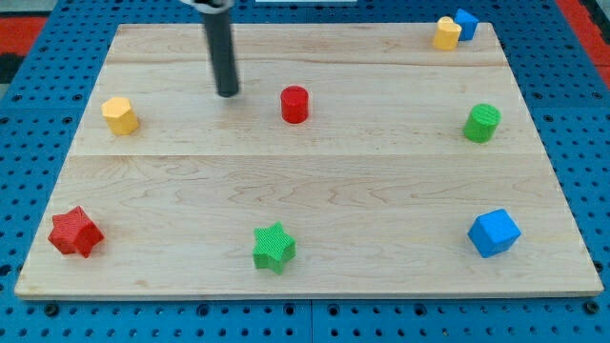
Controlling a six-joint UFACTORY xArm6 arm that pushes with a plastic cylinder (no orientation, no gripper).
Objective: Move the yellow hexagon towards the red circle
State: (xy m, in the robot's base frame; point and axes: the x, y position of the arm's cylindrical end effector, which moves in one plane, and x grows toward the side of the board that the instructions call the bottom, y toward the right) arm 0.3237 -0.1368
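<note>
My tip is sitting on the board between the yellow hexagon and the red circle, a bit nearer the circle and touching neither. There is no claw here to be wide or narrow, just a plain rod holding nothing.

The hexagon is waiting near the view's left edge, well apart from the circle, so the push looks not yet begun. And here is the trouble: I am standing on the wrong side. Driving straight at the hexagon from here would be shoving it toward the view's left, away from its target and perhaps off the board's edge. I would judge that the tip needs to be circling round to the hexagon's far left first, and clipping a corner during that detour could be spinning it off line. An off-centre push might also be letting it slide past the tip. Overshooting would be knocking the circle along too.
</note>
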